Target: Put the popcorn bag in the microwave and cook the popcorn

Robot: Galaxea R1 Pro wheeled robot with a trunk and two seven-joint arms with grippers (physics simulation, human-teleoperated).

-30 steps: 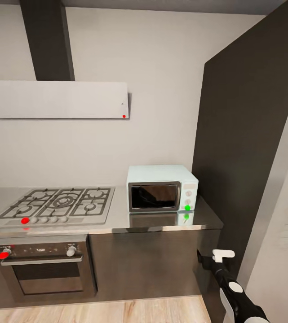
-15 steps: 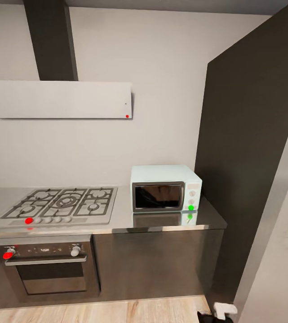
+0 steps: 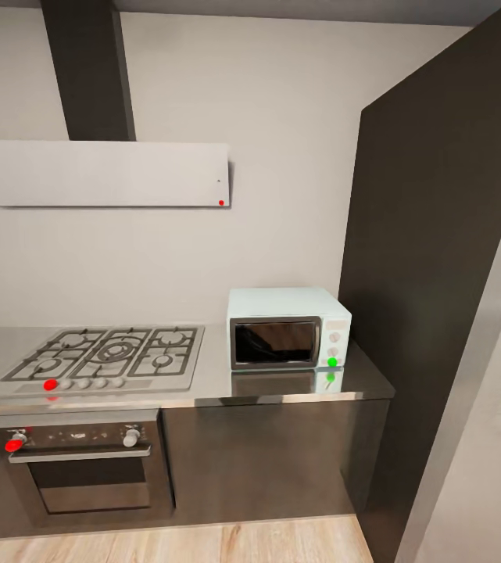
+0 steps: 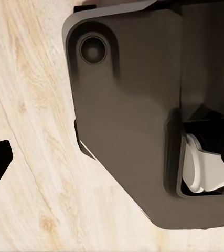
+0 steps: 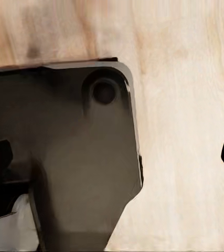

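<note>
Microwave [image 3: 289,328] sits on the worktop [image 3: 211,383] at its right end, just right of the gas hob [image 3: 105,356] and close to the tall dark panel [image 3: 438,258] on the right. Its long axis runs left-right along the back wall; dark glass door faces out toward the camera, shut, knob strip on its right side with a green light [image 3: 332,362] low down, mirrored in the glossy worktop. Built-in oven [image 3: 86,465] under the hob, red dots on its left knob and on the hob's front left knob. White flat hood [image 3: 101,173] on the wall above the hob, dark duct rising from it. Wood floor [image 3: 172,543] along the near edge. Wrist views give what the head view lacks: dark grey robot base plate [image 4: 138,110] over pale wood floor [image 4: 33,157], with a white part at its edge; right wrist shows the same kind of plate [image 5: 75,157] and floor. Finger state: cannot tell for either gripper, only dark slivers at frame edges.
</note>
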